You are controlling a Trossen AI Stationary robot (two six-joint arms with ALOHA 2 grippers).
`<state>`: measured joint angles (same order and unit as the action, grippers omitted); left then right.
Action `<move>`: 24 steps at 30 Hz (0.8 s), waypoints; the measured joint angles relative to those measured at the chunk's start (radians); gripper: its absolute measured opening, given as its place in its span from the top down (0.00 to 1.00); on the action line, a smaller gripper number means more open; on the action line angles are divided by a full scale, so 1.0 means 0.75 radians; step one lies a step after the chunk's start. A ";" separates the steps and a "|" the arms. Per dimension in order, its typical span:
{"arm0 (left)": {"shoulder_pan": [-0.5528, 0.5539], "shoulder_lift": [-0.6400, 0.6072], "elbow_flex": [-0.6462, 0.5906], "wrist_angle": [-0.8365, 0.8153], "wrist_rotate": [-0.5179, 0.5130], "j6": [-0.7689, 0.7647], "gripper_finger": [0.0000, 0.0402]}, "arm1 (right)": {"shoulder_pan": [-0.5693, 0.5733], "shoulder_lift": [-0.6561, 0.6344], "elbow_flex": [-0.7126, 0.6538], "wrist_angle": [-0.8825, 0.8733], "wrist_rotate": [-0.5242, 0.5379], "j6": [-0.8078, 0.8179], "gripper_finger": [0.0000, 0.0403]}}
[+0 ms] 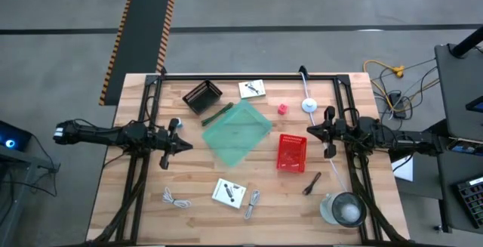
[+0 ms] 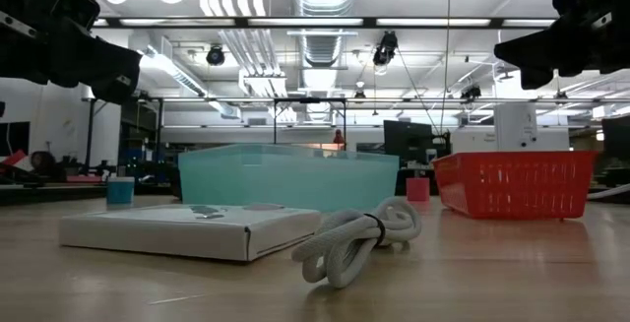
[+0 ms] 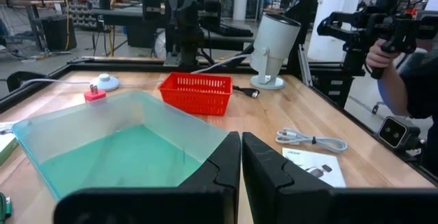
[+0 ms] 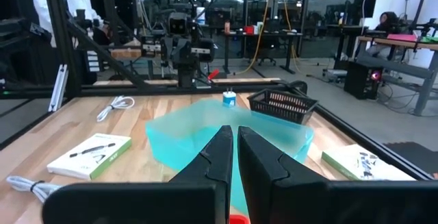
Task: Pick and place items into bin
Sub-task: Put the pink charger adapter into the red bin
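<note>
Translucent green plastic bin (image 1: 238, 132), shallow and square, sits turned diamond-wise at the centre of the overhead frame on a light wooden slatted table (image 1: 189, 224). Red plastic mesh basket (image 1: 291, 152) stands just right of the bin; a black mesh basket (image 1: 202, 96) stands at upper left of it, with a bundled dark green cable (image 1: 216, 115) lying between that basket and the bin's edge. Tiny red cube (image 1: 281, 109) rests above the red basket, apart from it. Flat white printed packet (image 1: 252, 89) lies near the top centre; a second flat white printed packet (image 1: 229, 193) lies at lower centre. White coiled cable (image 1: 176, 198) is at lower left; a second coiled grey-white cable (image 1: 253, 202) lies just right of the lower packet. Bundled black cable lies below the red basket. Left gripper (image 1: 179, 135) hovers at middle left of the frame, clear of the bin, fingers closed together and holding nothing. Right gripper (image 1: 315, 131) hovers at middle right above the red basket's upper corner, fingers likewise closed and empty.
</note>
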<state>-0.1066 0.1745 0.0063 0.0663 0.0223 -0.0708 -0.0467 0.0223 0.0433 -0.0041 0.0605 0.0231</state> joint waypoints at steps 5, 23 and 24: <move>0.000 0.000 0.000 0.035 -0.043 0.024 1.00 | 0.000 0.002 0.000 0.000 0.001 -0.005 0.97; 0.001 0.022 0.000 0.249 -0.227 0.138 0.56 | 0.001 0.216 0.000 0.200 0.281 0.042 0.63; 0.001 0.025 0.000 0.289 -0.227 0.138 0.53 | 0.000 0.242 0.000 0.235 0.330 0.042 0.59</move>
<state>-0.1062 0.1933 0.0059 0.2830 -0.1478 0.0330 -0.0465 0.2037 0.0433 0.1718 0.3076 0.0549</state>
